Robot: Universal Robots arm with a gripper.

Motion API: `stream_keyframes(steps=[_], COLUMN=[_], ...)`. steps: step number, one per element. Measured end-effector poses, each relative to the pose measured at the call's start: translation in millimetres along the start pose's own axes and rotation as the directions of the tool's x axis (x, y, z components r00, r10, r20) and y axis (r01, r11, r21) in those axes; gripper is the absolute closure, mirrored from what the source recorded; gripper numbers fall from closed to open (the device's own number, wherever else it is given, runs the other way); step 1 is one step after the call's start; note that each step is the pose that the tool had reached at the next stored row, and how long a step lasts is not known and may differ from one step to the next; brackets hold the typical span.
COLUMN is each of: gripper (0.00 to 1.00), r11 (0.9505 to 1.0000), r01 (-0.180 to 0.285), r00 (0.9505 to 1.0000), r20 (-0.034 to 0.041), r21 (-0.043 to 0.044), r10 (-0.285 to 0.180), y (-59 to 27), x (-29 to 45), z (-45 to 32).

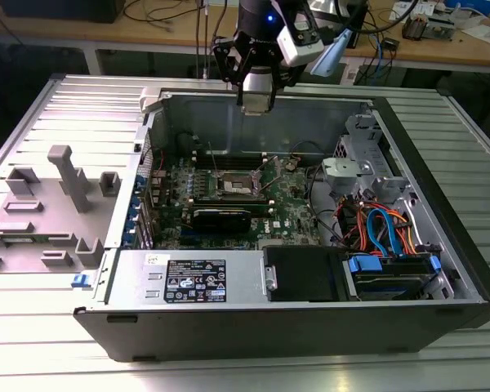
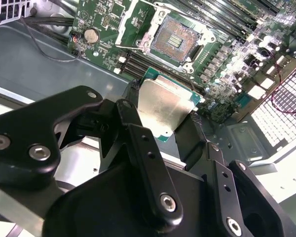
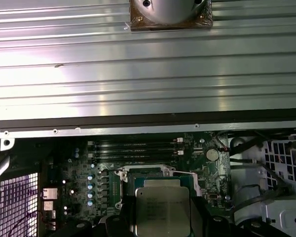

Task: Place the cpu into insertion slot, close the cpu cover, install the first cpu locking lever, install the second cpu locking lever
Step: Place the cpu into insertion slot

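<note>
**Chip held in the gripper above an open PC case, socket bare**

Exterior view: I'm looking at a PC case (image 1: pixel 229 331) lying on its side w/ the side panel off, on a ribbed aluminium table (image 1: pixel 33 351). The table's grooves catch bright glare. On the exterior view's left, on the same table, stand several grey plastic fixture blocks (image 1: pixel 61 175), well apart from the case opening. Behind the table runs a wooden workbench (image 1: pixel 163 39) w/ loose wires and small parts on it; the room beyond is dim.

Inside the case a green board (image 1: pixel 290 220) lies flat. A silver-grey box w/ a black label (image 1: pixel 192 282) sits along the near wall, and a tangle of blue and orange cables (image 1: pixel 380 224) fills the corner on the exterior view's right.

The gripper (image 1: pixel 257 100) hangs above the far wall of the case, clear of the board. In the second wrist view its two black jaws are clamped on opposite edges of the chip (image 2: pixel 164 111), a flat silver-grey square w/ a thin green edge, held level. The chip isn't touching anything else.

The socket (image 2: pixel 180 39) is on the board below, apart from the chip. It's bare, w/ its field of contacts showing inside a silver metal rim. A round coin battery (image 2: pixel 91 34) sits on the board near it. I can't tell how the cover plate is standing.
</note>
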State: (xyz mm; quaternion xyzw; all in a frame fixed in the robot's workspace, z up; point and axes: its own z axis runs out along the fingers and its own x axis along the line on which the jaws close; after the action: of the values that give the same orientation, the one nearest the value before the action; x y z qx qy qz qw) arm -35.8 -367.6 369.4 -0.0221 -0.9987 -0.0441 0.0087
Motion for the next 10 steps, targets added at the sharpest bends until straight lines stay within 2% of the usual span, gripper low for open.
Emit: stream_keyframes(steps=[10], gripper=[0.46], r11=[0.9990], r01=[-0.045], r00=[0.9990], r20=[0.0041], r21=[0.0009], r10=[0.045], y=[-0.4], x=[0.0], z=[0.3])
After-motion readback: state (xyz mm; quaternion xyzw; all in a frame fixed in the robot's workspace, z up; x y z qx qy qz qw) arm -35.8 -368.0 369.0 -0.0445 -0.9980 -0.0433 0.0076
